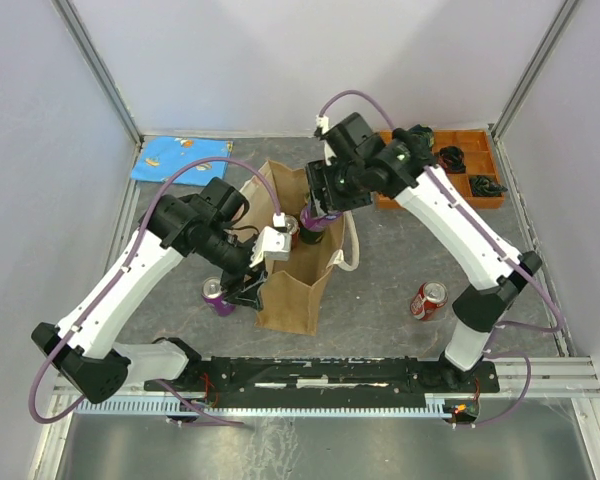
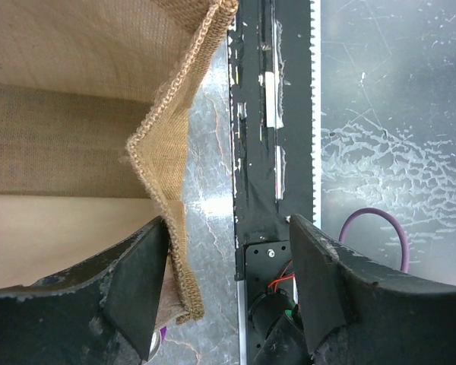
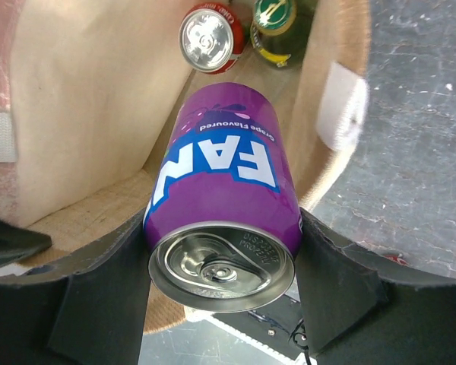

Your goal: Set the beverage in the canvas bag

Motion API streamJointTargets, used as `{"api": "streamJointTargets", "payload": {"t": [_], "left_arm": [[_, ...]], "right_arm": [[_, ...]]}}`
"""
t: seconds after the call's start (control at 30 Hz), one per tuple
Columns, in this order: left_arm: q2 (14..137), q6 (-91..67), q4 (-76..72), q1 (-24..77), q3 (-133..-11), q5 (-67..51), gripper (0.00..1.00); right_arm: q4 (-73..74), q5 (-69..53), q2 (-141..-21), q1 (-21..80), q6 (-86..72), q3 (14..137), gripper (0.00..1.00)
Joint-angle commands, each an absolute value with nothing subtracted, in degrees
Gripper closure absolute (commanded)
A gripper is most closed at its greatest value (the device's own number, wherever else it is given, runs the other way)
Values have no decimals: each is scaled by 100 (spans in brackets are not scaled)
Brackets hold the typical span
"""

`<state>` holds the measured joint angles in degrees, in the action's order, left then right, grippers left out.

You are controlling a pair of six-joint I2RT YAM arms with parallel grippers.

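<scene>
The tan canvas bag (image 1: 298,285) stands open mid-table. My right gripper (image 1: 320,212) is shut on a purple Fanta can (image 3: 220,182) and holds it tilted over the bag's mouth. A red can (image 3: 209,36) and a green-topped drink (image 3: 272,26) lie inside the bag. My left gripper (image 1: 262,262) is at the bag's left rim. In the left wrist view its jaws stand wide apart (image 2: 228,228), and the woven rim (image 2: 175,152) runs between them, against the left finger (image 2: 140,274).
Another purple can (image 1: 217,296) stands left of the bag, by my left gripper. A red can (image 1: 428,300) lies to the right of the bag. An orange tray (image 1: 470,172) sits at the back right and a blue cloth (image 1: 185,158) at the back left.
</scene>
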<state>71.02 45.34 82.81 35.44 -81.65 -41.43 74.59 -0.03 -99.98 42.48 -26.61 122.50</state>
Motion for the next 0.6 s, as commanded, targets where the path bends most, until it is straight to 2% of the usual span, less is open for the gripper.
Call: {"api": "streamJointTargets", "payload": {"t": [0.0, 0.07, 0.17, 0.23, 0.4, 0.57], "left_arm": [[6906, 4848, 8383, 3620, -8430, -4619, 32], [6900, 4847, 8378, 3642, -8374, -4648, 35], [6912, 4871, 8375, 3656, -8295, -4609, 34], [6948, 4938, 8368, 3658, -8280, -4545, 32], [7061, 4970, 8171, 3656, -8172, -4405, 19], [7019, 4900, 7887, 3655, -8078, -4379, 15]], "right_arm": [[6716, -35, -10038, 4404, -2576, 11942, 100], [6580, -40, -10116, 4440, -2569, 11746, 100], [6470, 6, -10300, 4500, -2516, 11595, 100], [6371, 44, -10408, 4540, -2478, 11476, 100], [6004, 215, -10744, 4655, -2423, 11121, 100], [5802, 395, -10975, 4684, -2415, 10894, 100]]}}
